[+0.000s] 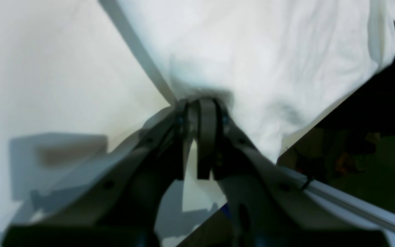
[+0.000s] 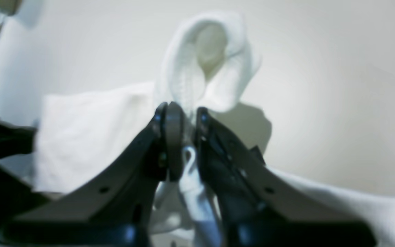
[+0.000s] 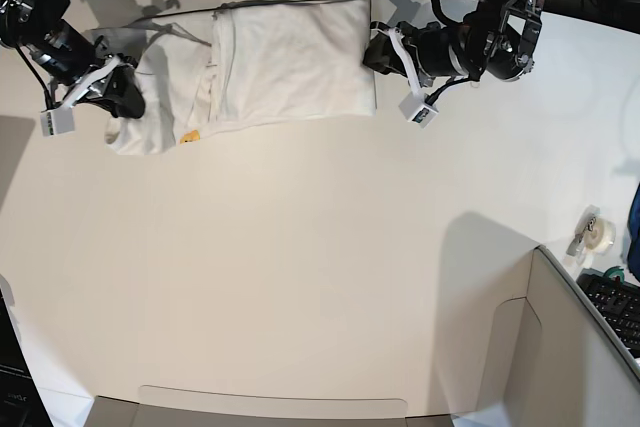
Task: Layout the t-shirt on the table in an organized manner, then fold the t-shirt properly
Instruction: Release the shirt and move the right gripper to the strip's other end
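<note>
T-shirt (image 3: 285,62): soft, light, limp cloth; lies part-folded on table (image 3: 300,267), between tools. Left tool (image 1: 201,106) pinches hem edge; right tool (image 2: 182,116) pinches bunched sleeve end. Hold at edges, corners; expect sag.

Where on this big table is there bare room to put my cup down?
The wide middle of the table is bare, from the t-shirt down to the near edge, bordered at right by the cardboard box. It is crowded along the far edge, where both end effectors, left and right, pinch the shirt.
</note>
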Controlling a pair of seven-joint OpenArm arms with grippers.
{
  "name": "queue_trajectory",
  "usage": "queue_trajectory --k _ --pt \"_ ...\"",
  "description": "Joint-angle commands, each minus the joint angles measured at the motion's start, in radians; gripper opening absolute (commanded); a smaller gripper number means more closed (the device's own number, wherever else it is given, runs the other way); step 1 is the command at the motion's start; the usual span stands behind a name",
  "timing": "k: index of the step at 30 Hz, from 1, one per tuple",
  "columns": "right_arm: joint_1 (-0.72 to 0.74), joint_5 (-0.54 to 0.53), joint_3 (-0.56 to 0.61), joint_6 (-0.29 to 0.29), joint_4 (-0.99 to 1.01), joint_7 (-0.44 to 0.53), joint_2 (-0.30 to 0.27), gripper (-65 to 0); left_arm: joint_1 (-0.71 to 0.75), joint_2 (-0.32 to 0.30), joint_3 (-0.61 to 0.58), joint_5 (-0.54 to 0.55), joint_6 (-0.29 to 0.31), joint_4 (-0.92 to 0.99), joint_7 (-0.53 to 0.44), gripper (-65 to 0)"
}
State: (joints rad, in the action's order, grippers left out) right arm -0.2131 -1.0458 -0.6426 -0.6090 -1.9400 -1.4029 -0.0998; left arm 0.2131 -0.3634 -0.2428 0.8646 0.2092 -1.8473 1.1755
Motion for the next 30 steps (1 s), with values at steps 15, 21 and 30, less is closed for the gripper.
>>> queue_trajectory --k 15,21,30 --pt "0.063 0.134 0.387 0.001 -0.017 0.058 0.113 -65.0 -0.013 0.000 0.001 0.011 -0.001 0.031 -0.015 -61.4" --pt "0.082 0.134 0.505 0.002 -0.014 0.106 0.107 -65.0 -0.013 0.022 0.001 0.011 -0.001 0.031 -0.015 -61.4" --pt "0.125 0.160 0.571 0.002 0.063 0.101 0.104 -65.0 -0.013 0.030 0.001 0.011 -0.003 0.044 -0.015 -61.4"
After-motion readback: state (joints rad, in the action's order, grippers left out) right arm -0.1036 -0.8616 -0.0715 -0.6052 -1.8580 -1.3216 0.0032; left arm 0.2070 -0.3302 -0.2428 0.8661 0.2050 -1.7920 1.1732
